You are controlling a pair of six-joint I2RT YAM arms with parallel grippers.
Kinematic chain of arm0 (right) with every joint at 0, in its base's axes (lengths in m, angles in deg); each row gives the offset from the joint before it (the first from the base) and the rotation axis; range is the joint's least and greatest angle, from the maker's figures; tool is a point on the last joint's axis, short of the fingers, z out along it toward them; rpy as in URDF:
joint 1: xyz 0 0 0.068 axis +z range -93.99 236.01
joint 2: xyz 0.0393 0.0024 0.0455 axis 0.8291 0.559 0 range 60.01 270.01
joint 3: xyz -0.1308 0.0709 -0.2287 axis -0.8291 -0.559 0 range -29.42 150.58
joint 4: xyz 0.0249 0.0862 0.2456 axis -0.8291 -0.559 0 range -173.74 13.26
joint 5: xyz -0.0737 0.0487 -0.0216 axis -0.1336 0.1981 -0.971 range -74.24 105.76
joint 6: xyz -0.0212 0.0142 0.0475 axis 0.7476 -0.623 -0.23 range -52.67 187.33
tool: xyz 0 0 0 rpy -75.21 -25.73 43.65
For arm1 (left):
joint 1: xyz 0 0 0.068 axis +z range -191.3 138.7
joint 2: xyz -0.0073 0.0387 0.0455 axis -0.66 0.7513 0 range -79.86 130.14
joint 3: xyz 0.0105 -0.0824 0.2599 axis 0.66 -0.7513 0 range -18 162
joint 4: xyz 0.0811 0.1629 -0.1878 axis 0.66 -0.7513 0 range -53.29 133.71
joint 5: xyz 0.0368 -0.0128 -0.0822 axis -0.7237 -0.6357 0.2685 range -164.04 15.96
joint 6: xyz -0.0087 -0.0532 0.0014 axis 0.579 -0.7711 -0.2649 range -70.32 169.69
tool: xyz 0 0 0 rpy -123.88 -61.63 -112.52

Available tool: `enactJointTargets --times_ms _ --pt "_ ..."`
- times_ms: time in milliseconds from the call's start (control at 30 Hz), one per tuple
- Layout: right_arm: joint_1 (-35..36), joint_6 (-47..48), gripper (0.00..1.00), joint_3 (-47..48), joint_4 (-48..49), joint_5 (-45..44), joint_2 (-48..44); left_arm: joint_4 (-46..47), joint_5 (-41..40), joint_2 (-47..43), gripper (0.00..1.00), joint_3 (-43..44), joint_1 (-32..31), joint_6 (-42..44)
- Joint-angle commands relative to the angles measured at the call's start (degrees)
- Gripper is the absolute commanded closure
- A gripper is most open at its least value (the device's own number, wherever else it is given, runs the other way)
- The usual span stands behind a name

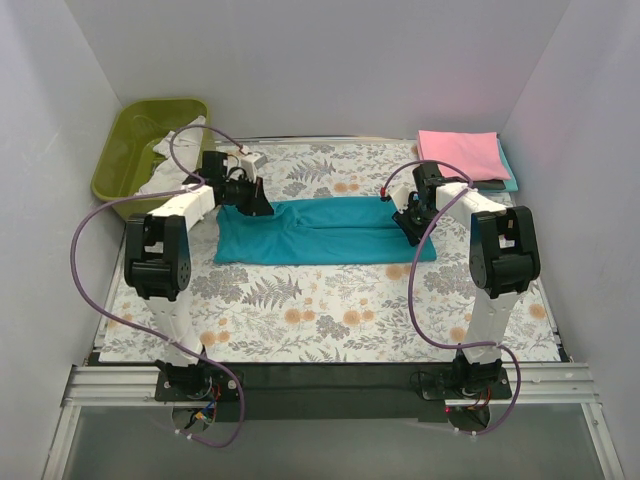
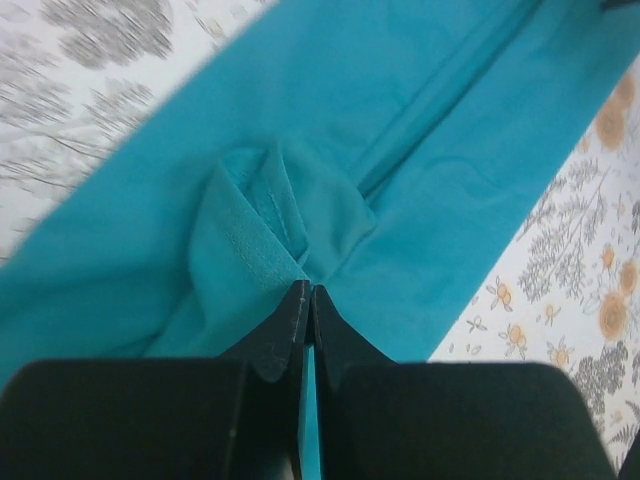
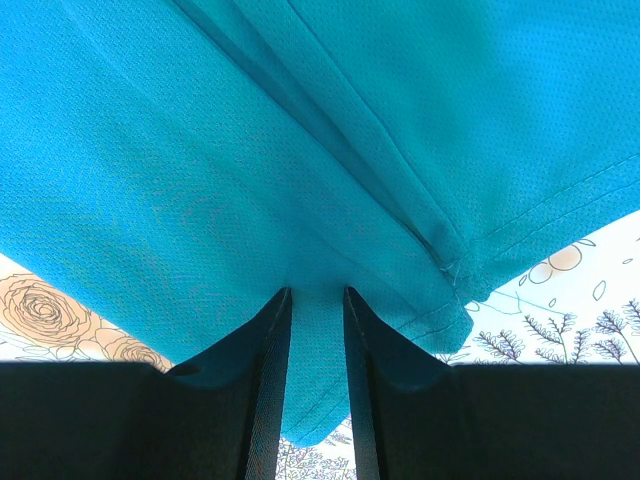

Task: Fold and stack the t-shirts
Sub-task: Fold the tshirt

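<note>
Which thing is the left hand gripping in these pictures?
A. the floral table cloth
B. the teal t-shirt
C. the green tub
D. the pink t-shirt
B: in the wrist views the left hand is shut on a fold of the teal t-shirt and the right hand is part open over it, while the pink t-shirt lies folded and apart at the far right.

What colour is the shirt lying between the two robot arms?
The t-shirt is teal, shown best in the top external view.
</note>
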Motion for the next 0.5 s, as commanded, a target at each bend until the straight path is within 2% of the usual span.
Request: enactJointTargets --times_ms 0,100,233,367,467 --pt "-0.2 0.6 0.71 0.6 -1.0 -0.6 -1.2 -1.4 0.3 -1.8 0.97 -3.8 -2.6 5.0" --pt "-0.3 0.6 0.71 0.5 -1.2 -0.9 -1.2 -1.2 -0.1 -1.7 0.93 -6.0 -3.9 6.8" --pt "-0.3 0.7 0.71 1.1 -1.4 -0.9 -1.2 -2.7 -1.3 -3.4 0.77 -7.5 -4.5 9.1" --pt "-0.2 0.4 0.71 3.3 -2.4 0.0 -1.4 -6.0 -1.4 -6.3 0.68 -6.0 -3.8 9.2" --pt "-0.3 -0.6 0.71 6.5 -3.0 1.8 -1.9 -6.7 0.5 -9.4 0.66 -4.4 -2.4 6.6"
